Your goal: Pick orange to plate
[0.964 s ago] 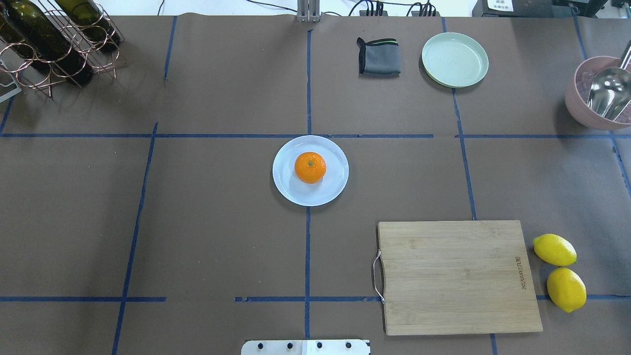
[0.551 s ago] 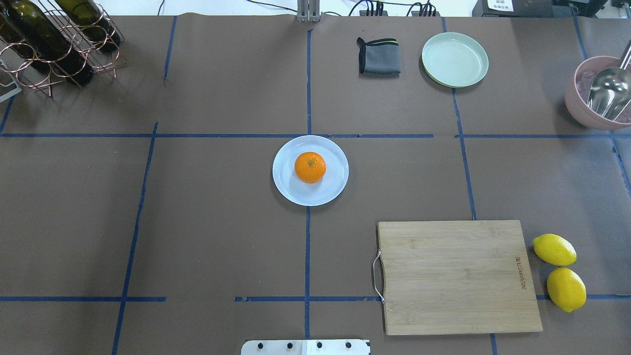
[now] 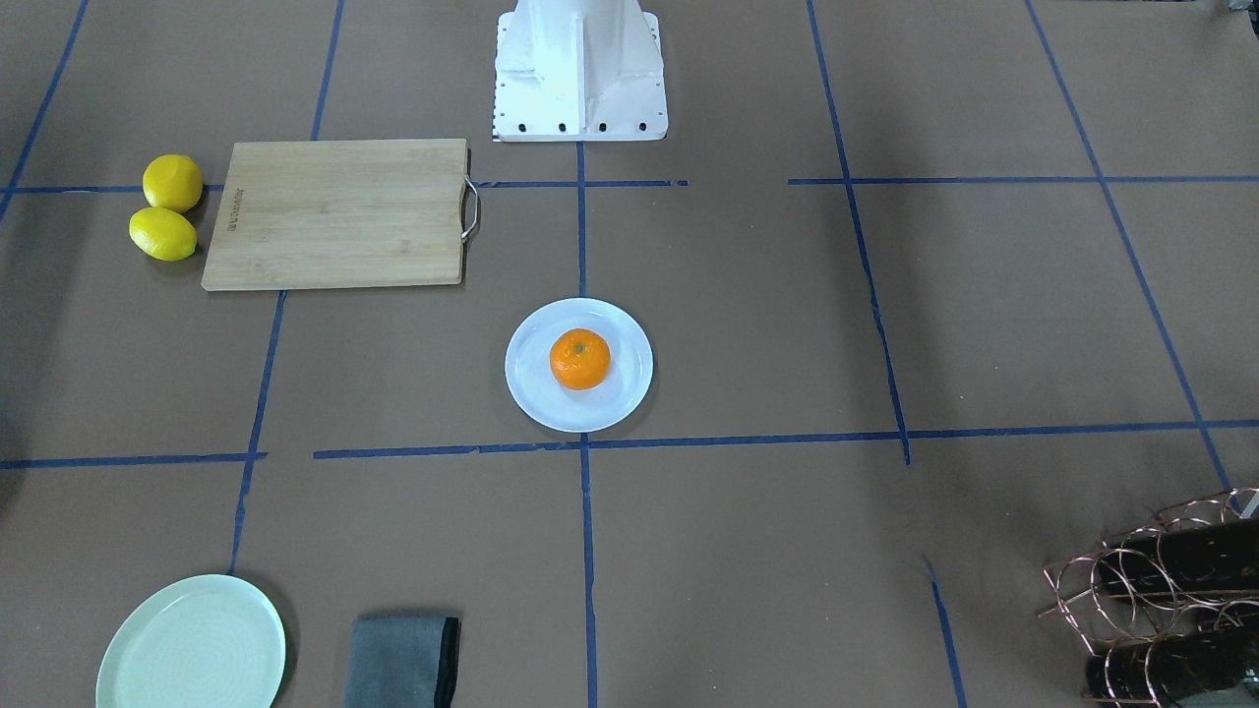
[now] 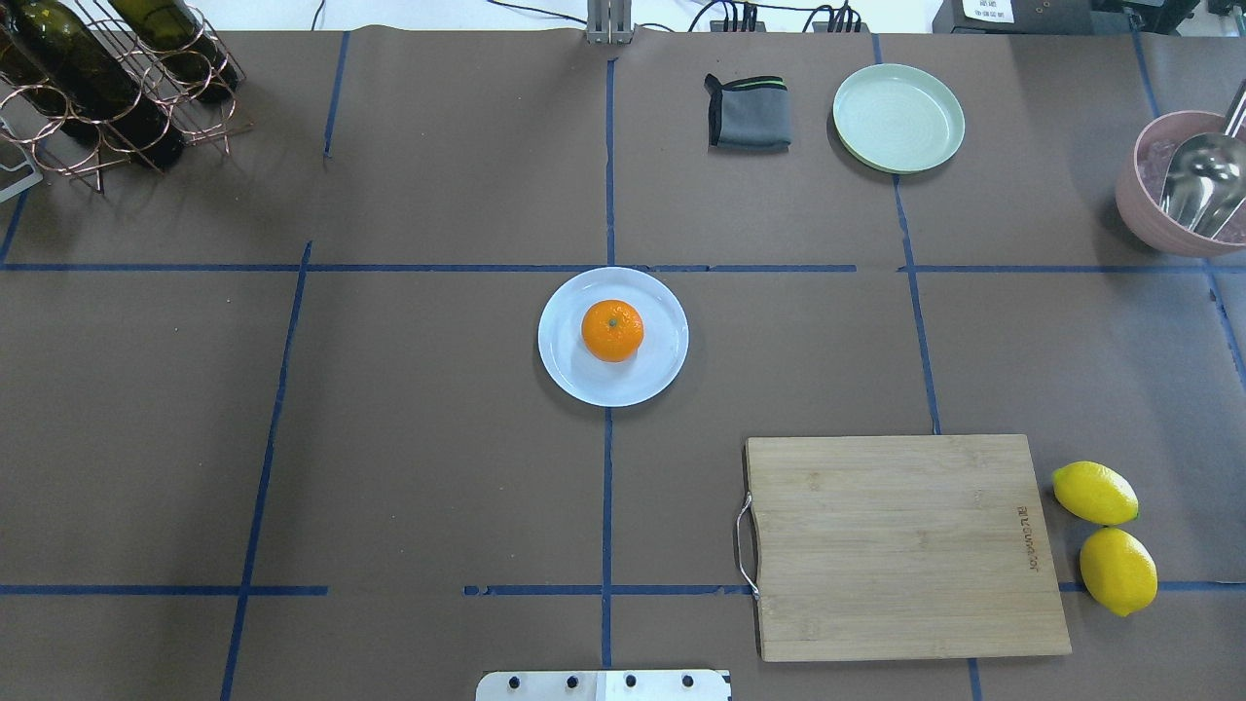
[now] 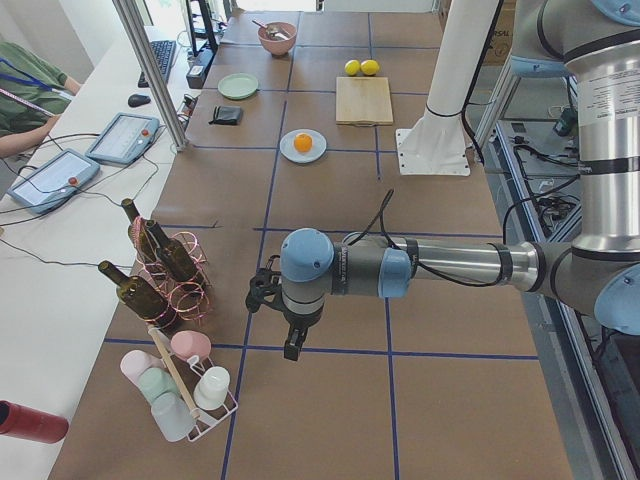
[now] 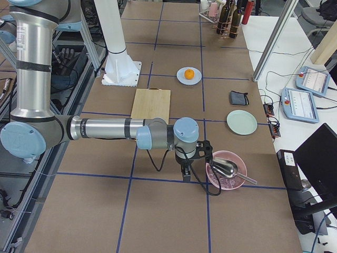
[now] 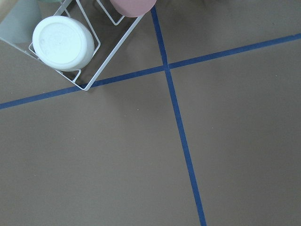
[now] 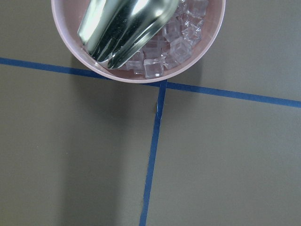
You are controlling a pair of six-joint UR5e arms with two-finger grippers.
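Note:
The orange (image 4: 612, 331) rests near the middle of the white plate (image 4: 563, 378) at the table's centre, stem dimple up. It also shows in the front-facing view, orange (image 3: 579, 359) on plate (image 3: 532, 403). Nothing touches either. Both arms are far off at the table's ends. The left gripper (image 5: 292, 345) hangs over bare table next to the cup rack, seen only in the left side view. The right gripper (image 6: 184, 174) hangs beside the pink bowl, seen best in the right side view. Both are open. No fingers show in the wrist views.
A wooden cutting board (image 4: 905, 545) and two lemons (image 4: 1105, 535) lie at the near right. A mint-green plate (image 4: 897, 118) and grey cloth (image 4: 748, 112) sit at the far right. The pink bowl (image 8: 207, 42) holds ice and a metal scoop. A wine rack (image 4: 107, 78) stands far left, a cup rack (image 7: 89, 56) beyond.

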